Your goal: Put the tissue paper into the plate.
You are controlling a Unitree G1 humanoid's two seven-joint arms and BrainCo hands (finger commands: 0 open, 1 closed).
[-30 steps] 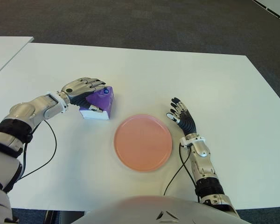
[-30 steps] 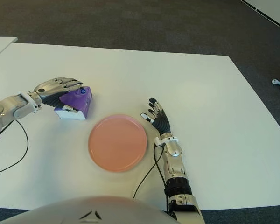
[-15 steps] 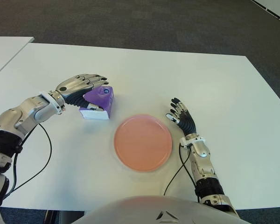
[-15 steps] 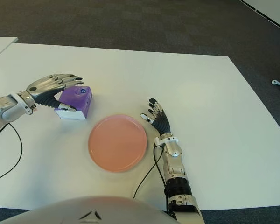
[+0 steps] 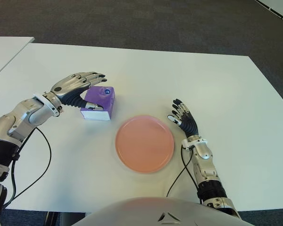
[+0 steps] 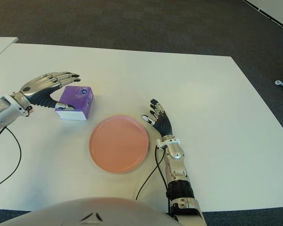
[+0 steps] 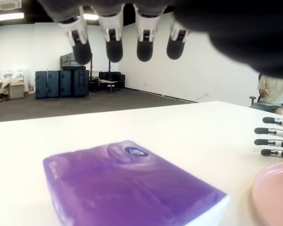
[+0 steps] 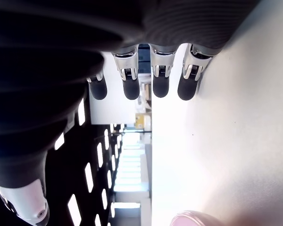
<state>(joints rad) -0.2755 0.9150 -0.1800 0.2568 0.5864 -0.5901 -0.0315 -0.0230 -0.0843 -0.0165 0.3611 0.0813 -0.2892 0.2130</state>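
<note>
The purple tissue pack [image 5: 98, 102] lies flat on the white table [image 5: 179, 80], just to the left of the pink plate [image 5: 144, 143] and slightly farther from the robot, apart from the plate's rim. Nothing holds it: the left hand [image 5: 75, 87] hovers over the pack's outer side, on the far side from the plate, with its fingers [image 7: 113, 47] extended and spread above the pack's top, none touching it in the left wrist view. That open, palm-down pose reads as a hand placed for a grasp from above, so the step in hand looks like the pick-up, with the carry to the plate not yet done. The plate sits empty near the robot's body, in the middle of the table, a short sideways move from the pack. The right hand [image 5: 184, 120] shows just beside the plate's right edge, fingers straight and loosely fanned, holding nothing; it seems kept out of the way.
</note>
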